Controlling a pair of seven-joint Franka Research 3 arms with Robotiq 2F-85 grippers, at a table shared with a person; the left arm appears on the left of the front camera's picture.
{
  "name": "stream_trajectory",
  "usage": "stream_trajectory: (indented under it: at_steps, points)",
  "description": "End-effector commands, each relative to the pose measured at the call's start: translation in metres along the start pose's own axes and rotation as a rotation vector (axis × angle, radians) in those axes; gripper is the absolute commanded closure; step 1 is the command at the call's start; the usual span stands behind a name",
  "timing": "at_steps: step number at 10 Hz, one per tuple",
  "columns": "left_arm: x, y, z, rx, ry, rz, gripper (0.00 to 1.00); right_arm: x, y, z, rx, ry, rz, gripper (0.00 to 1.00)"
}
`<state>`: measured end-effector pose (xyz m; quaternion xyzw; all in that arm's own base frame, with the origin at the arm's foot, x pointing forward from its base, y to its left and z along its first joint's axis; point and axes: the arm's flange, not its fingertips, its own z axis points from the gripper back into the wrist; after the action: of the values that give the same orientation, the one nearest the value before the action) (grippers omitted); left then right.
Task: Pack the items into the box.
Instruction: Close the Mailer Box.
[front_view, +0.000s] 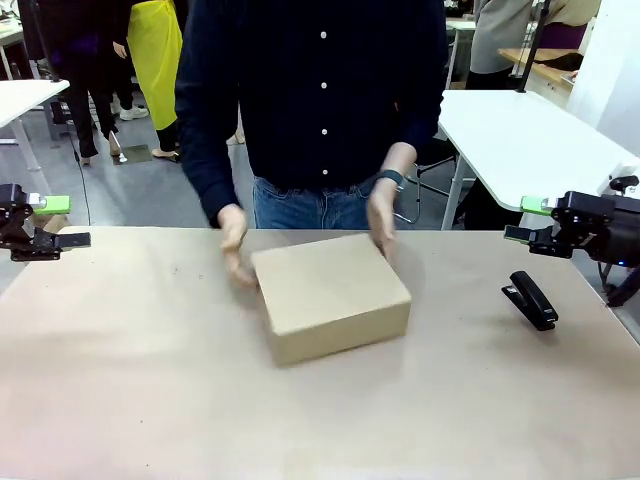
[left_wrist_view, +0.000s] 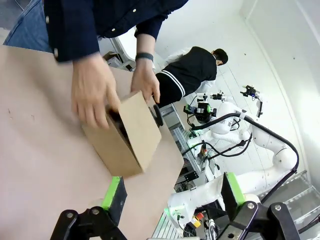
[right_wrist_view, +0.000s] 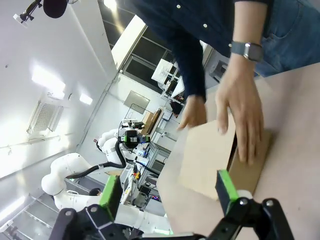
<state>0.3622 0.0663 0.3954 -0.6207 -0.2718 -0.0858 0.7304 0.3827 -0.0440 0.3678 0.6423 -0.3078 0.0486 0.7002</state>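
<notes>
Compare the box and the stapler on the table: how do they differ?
The box is large, brown cardboard and sits mid-table with the person's hands on it; the stapler is small, black and lies untouched at the right, near the right gripper. Both rest on the table.

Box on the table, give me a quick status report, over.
Left pincer and right pincer open, parked at the table's sides. Box closed, mid-table, person's hands on it. Stapler sits near the right pincer.

The person's hands (front_view: 381, 222) flank the closed box (front_view: 331, 295); a stapler (front_view: 531, 299) lies right.
</notes>
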Motion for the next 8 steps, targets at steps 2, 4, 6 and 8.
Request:
stream_trajectory:
  at_steps: [2,4,6,8]
  points:
    - [0.0007,-0.0017,0.0017,0.004,-0.003,-0.022,0.0,0.0009,0.002,-0.001,0.009,-0.003,0.005,0.0]
    - [0.0007,-0.0017,0.0017,0.004,-0.003,-0.022,0.0,0.0009,0.002,-0.001,0.009,-0.003,0.005,0.0]
    - [0.0007,-0.0017,0.0017,0.004,-0.003,-0.022,0.0,0.0009,0.002,-0.001,0.009,-0.003,0.005,0.0]
    - [0.0007,-0.0017,0.0017,0.004,-0.003,-0.022,0.0,0.0009,0.002,-0.001,0.009,-0.003,0.005,0.0]
